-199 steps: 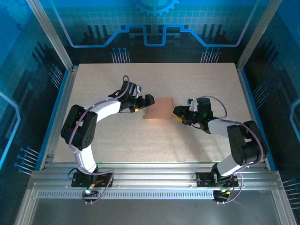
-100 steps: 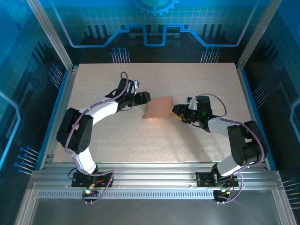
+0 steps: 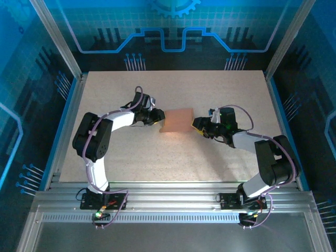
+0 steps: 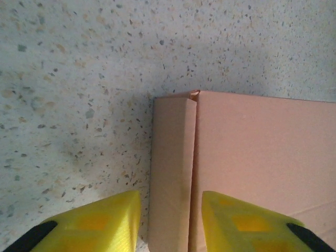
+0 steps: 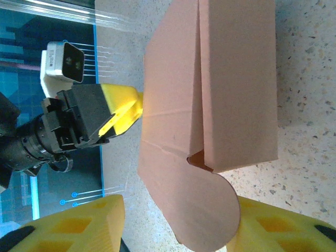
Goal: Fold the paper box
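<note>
1. Just slid the left gripper (image 3: 159, 118) up against the left edge of the paper box (image 3: 177, 121), mid-frame on the table (image 3: 115, 157), narrowing the jaws either side of the side flap (image 4: 170, 157). Not clamped yet tho.
2. Probably lining up to fold that flap.
3. Reaching in from lower left with the left arm, wrist pointing right.
4. Keeping the right gripper (image 3: 197, 125) at the box's right edge, jaws apart around the rounded tab (image 5: 202, 215).

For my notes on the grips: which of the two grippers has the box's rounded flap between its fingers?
The right gripper: the rounded flap of the paper box lies between its fingers. The left gripper straddles a narrow, straight-edged side strip.
</note>
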### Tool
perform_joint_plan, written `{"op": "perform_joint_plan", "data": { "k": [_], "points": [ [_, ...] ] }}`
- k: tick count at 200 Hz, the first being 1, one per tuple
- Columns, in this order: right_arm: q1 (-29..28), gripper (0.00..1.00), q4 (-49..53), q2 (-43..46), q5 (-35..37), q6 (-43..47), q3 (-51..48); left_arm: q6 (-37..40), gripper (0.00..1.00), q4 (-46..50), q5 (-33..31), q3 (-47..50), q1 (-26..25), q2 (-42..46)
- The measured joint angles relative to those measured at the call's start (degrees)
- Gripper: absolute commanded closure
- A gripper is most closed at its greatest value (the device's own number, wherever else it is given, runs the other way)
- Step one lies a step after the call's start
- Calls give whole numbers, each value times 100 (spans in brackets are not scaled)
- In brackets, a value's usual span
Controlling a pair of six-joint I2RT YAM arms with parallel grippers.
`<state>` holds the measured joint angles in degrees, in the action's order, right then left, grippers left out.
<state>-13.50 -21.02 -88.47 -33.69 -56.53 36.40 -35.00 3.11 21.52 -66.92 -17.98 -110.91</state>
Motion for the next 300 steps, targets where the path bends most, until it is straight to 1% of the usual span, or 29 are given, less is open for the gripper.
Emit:
{"op": "perform_joint_plan", "data": {
  "k": [29, 49, 80, 86, 104, 121, 141, 162, 177, 195, 201, 211, 262, 300],
  "points": [
    [0, 48, 2, 0, 0, 0, 59, -118, 71, -114, 177, -55, 15, -168],
    [-2, 48, 4, -4, 0, 0, 70, -140, 78, -168, 247, -55, 35, -173],
    [-7, 47, 4, -4, 0, -2, 74, -155, 79, -197, 308, -55, 94, -173],
    [-9, 45, 4, -4, 0, -2, 76, -155, 78, -199, 321, -55, 111, -173],
    [-9, 34, 37, -4, 9, 2, 85, -153, 78, -199, 343, -52, 162, -175],
    [-11, 26, 136, -4, 35, 83, 111, -153, 78, -216, 348, -44, 190, -175],
    [-11, 20, 356, -2, 170, 181, 144, -155, 78, -238, 380, -37, 203, -177],
    [-9, 16, 619, -2, 337, 302, 166, -157, 80, -308, 402, 7, 210, -177],
    [7, 15, 748, -11, 376, 363, 192, -168, 85, -389, 452, 28, 219, -190],
    [33, 14, 772, -155, 361, 409, 304, -221, 86, -511, 520, 44, 236, -221],
    [44, 14, 769, -240, 348, 411, 358, -232, 88, -560, 544, 61, 245, -232],
    [63, 14, 767, -389, 339, 413, 448, -264, 89, -647, 588, 101, 264, -234],
    [101, 14, 776, -798, 282, 479, 817, -267, 87, -907, 809, 260, 400, -267],
    [278, 13, 828, -1029, 103, 693, 1130, -262, 84, -929, 863, 271, 417, -286]
  ]
}}
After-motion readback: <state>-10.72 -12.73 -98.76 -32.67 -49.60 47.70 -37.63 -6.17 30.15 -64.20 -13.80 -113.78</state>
